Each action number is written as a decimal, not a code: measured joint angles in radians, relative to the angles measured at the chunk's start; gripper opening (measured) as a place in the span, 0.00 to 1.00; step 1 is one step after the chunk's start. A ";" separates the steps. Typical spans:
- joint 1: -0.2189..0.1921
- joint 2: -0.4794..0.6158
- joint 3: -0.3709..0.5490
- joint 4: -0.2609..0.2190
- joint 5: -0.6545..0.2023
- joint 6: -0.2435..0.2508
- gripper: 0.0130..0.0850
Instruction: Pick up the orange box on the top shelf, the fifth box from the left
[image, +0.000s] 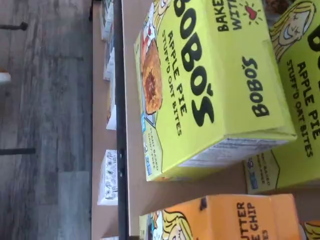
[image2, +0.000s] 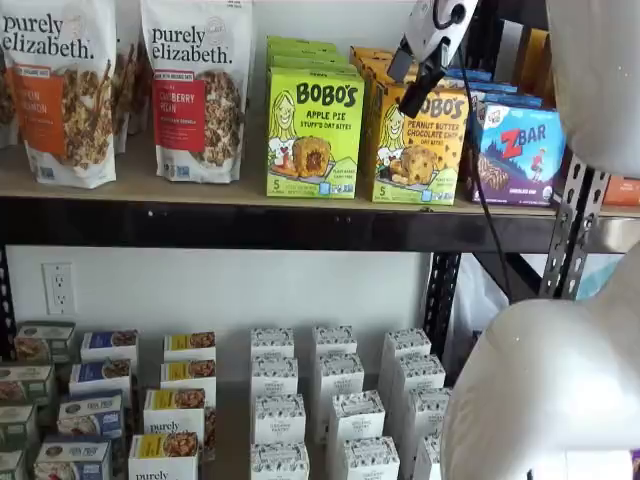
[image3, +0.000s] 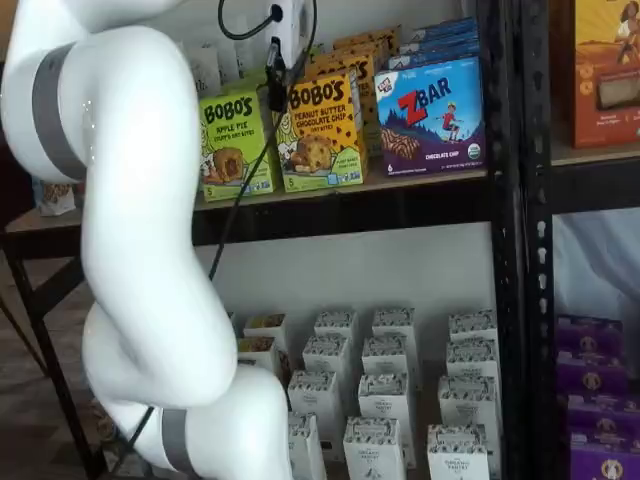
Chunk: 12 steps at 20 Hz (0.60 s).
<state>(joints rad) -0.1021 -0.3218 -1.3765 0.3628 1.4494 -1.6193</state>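
Observation:
The orange box (image2: 420, 150) stands upright at the front of the top shelf (image2: 250, 225), between a lime-green Bobo's Apple Pie box (image2: 313, 135) and a purple-blue ZBar box (image2: 520, 150). It also shows in a shelf view (image3: 320, 135) and in the wrist view (image: 235, 217). My gripper (image2: 412, 88) hangs in front of the orange box's upper part, its white body above. In a shelf view (image3: 273, 90) only a black finger shows side-on. No gap or grasp plainly shows.
More Bobo's boxes stand behind the front row. Two purely elizabeth bags (image2: 195, 90) stand to the left. Small white cartons (image2: 330, 400) fill the lower shelf. My white arm (image3: 130, 250) and its cable (image2: 485, 190) hang before the shelves. A black upright (image3: 505, 200) stands right of the ZBar box.

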 joint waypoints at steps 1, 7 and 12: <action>0.001 0.001 -0.001 -0.003 0.001 0.001 1.00; 0.005 0.009 -0.012 -0.003 0.014 0.006 1.00; 0.015 0.005 -0.005 -0.026 -0.009 0.010 1.00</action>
<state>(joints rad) -0.0874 -0.3169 -1.3812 0.3368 1.4404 -1.6091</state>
